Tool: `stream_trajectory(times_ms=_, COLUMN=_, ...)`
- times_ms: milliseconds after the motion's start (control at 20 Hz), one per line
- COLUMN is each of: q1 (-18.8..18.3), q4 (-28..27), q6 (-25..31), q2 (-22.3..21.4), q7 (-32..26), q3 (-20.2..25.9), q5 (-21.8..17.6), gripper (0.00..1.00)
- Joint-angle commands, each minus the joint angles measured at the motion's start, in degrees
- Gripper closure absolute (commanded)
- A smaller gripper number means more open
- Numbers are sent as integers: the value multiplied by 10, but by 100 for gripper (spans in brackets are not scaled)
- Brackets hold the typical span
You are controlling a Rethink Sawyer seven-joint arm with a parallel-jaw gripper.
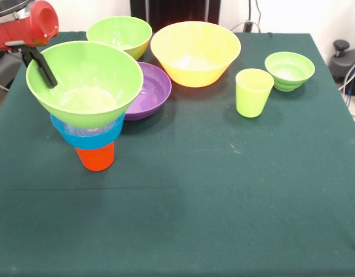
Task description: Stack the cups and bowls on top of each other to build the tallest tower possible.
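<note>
The tower stands at the left: an orange cup (pixel 95 157) upright on the cloth, a blue bowl (pixel 88 135) on it, and a large lime green bowl (pixel 85 83) on top. My gripper (pixel 44 70) comes in from the top left and is at the left rim of that top bowl, partly inside it. Loose on the table are the yellow bowl (pixel 195 52), the purple bowl (pixel 150 91), a second lime green bowl (pixel 120 36), a small lime green bowl (pixel 289 70) and a lime green cup (pixel 253 92). The red cup and magenta bowl are out of view.
The table has a dark green cloth (pixel 212 196). The purple bowl sits right behind the tower and touches it in this view. The red arm housing (pixel 27 26) hangs over the table's far left corner. A black device (pixel 346 57) stands off the right edge.
</note>
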Motion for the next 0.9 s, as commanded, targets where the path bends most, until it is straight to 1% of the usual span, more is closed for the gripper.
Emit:
stream_trajectory(times_ms=50, q1=24, q4=-31, q6=16, q2=41, q7=-166, q3=-36, q5=-46, gripper=100)
stream_trajectory(times_ms=250, q1=26, q4=-36, q6=16, q2=48, q7=-168, q3=-35, q5=-46, gripper=100)
stream_trajectory(times_ms=900, q1=19, q4=-4, q6=5, q2=38, q7=-150, q3=-31, q5=-44, gripper=100)
